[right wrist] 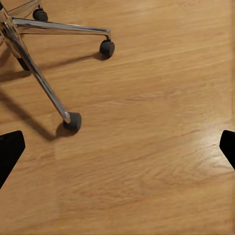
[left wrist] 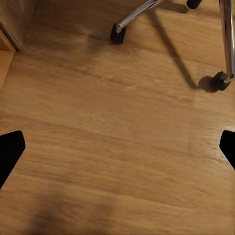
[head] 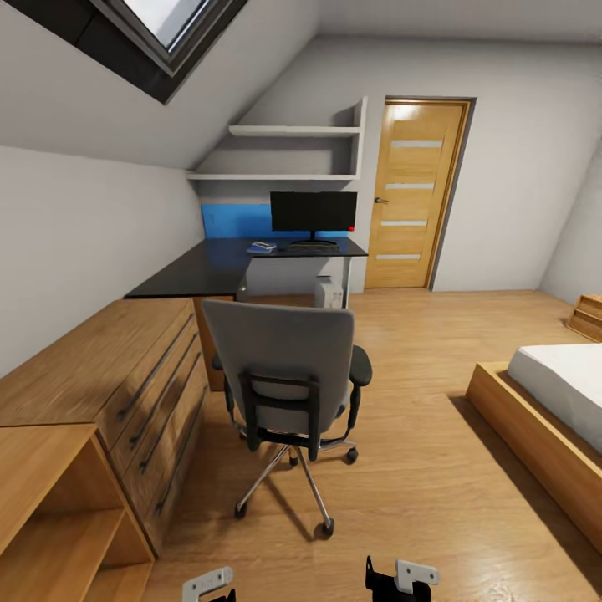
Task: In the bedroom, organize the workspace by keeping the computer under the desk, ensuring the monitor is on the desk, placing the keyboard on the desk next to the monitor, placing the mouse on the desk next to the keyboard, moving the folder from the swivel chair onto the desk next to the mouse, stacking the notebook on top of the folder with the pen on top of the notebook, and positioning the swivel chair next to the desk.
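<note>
Both tools, left tool and right tool, hang low over the wooden floor, fingers spread wide, holding nothing. Swivel chair stands at 12 o'clock, back toward the robot; the surface with monitor lies beyond. Probable step: approach the chair's seat squarely, skirting its casters.

A light wooden drawer chest is standing along the left wall, a wooden door is sitting closed at the far wall, two white shelves are hanging above, and a bed is lying at right.
</note>
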Tool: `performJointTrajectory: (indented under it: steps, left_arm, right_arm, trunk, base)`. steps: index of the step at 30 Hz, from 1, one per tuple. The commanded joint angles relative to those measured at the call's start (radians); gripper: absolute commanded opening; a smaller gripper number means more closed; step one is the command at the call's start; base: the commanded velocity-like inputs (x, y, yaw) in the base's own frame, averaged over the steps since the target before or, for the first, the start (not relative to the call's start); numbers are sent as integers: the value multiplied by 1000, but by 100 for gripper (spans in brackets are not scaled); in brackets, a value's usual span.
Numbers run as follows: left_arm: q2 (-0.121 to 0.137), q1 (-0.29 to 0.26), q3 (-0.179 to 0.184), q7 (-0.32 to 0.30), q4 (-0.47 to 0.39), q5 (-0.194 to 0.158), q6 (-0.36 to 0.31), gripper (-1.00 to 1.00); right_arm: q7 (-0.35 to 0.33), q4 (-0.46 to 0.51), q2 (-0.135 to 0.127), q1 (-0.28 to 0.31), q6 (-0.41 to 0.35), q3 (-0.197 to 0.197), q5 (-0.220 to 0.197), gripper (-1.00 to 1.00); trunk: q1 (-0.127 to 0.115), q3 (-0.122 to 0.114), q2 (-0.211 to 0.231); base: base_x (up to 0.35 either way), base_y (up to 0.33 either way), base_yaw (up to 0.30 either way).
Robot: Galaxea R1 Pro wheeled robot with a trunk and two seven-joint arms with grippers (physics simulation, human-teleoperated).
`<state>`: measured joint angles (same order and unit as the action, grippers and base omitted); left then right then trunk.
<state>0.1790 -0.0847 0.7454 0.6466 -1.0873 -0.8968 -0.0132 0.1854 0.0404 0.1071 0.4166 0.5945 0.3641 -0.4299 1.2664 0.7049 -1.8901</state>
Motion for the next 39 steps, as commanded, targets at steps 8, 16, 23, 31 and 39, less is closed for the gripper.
performJointTrajectory:
  steps: [8, 16, 23, 31, 39]
  left_arm:
    - [-3, -1, 1, 8, -2, 0, 0, 100]
    - [-201, -129, -7, 7, 383, -2, 1, 100]
    - [-268, -300, -6, 11, 437, -4, -10, 100]
    - [-312, -432, -6, 9, 529, -6, -21, 100]
    - [-322, -559, -7, 4, 593, -10, -92, 100]
  right_arm:
    - [6, -1, 0, 1, 2, 9, -3, 100]
    - [12, 58, 1, 2, -8, 8, -3, 100]
    - [28, 243, -1, 19, -196, 7, -3, 100]
    - [29, 275, -3, 104, -353, 7, -2, 100]
    - [9, 278, -19, 194, -485, 6, -3, 100]
  trunk:
    - [0, 1, -1]
    - [27, 23, -50]
    - [54, 45, -99]
    - [84, 70, -155]
    - [115, 95, -211]
  base:
    - [0, 0, -16]
    - [0, 0, 0]
    - [0, 0, 0]
    - [0, 0, 0]
    - [0, 0, 0]
